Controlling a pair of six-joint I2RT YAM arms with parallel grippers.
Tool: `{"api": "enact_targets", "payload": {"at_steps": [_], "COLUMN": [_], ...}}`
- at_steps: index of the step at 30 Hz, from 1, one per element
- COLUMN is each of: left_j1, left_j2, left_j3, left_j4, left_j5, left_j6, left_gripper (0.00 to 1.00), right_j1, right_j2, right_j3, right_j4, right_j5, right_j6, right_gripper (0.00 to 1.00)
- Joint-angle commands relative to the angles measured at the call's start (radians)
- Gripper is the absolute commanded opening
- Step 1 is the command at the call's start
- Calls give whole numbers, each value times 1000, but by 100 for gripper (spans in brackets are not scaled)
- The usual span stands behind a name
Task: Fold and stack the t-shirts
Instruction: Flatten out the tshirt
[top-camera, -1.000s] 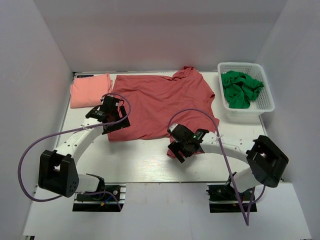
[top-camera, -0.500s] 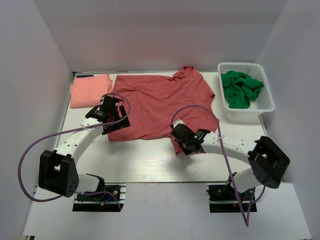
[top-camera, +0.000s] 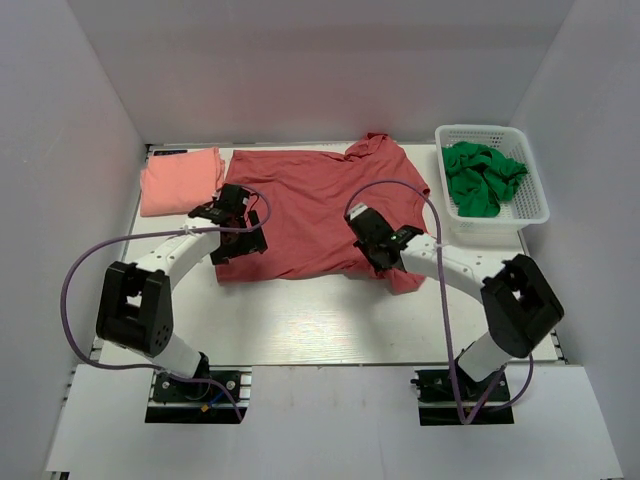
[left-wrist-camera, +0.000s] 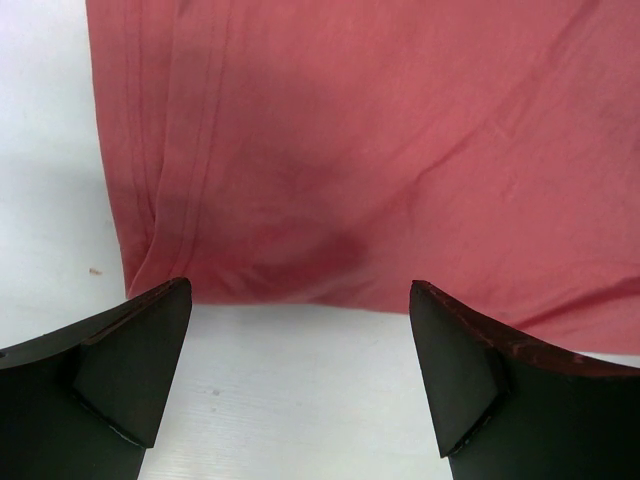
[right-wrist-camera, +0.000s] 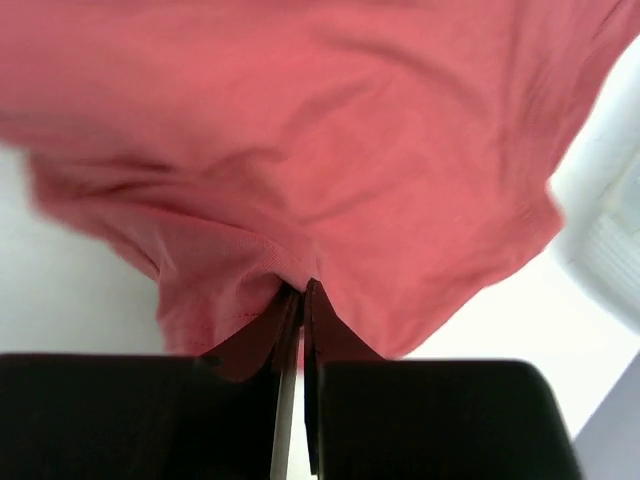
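The large brick-red t-shirt (top-camera: 310, 195) lies spread across the middle of the table. Its near sleeve is pulled up and doubled over. My right gripper (top-camera: 382, 262) is shut on that bunched sleeve, and in the right wrist view its jaws (right-wrist-camera: 302, 290) pinch a fold of the red t-shirt (right-wrist-camera: 330, 150). My left gripper (top-camera: 240, 248) stands open at the shirt's near left corner. Bare table shows between its fingers (left-wrist-camera: 300, 370), and the hem (left-wrist-camera: 350, 150) lies just beyond the fingertips. The salmon-pink t-shirt (top-camera: 180, 180) lies folded at the far left.
A white basket (top-camera: 530, 215) with green clothes (top-camera: 480, 178) stands at the far right, close to the red shirt's sleeve; its wall shows in the right wrist view (right-wrist-camera: 610, 250). White walls close in the table on three sides.
My right gripper closed on the red shirt's near sleeve and carried it away from the table's front edge. My left gripper shifted slightly farther and right, still open.
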Motion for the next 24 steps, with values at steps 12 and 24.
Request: {"api": "enact_targets", "payload": {"at_steps": [12,24], "left_j1": [1,1], "left_j2": [116,72], "left_j3": [106,80], "left_j4": [11,34], "left_j5": [20,50], "left_j6": [19,19], "left_gripper": [100,100], "right_j1": [-246,-212], "right_j2": [262,-225], "right_j3": [364,102], "right_j4": [61,-141], "right_j5": [-68,-513], "right_j6": [-248,-52], "right_gripper": [45,90]}}
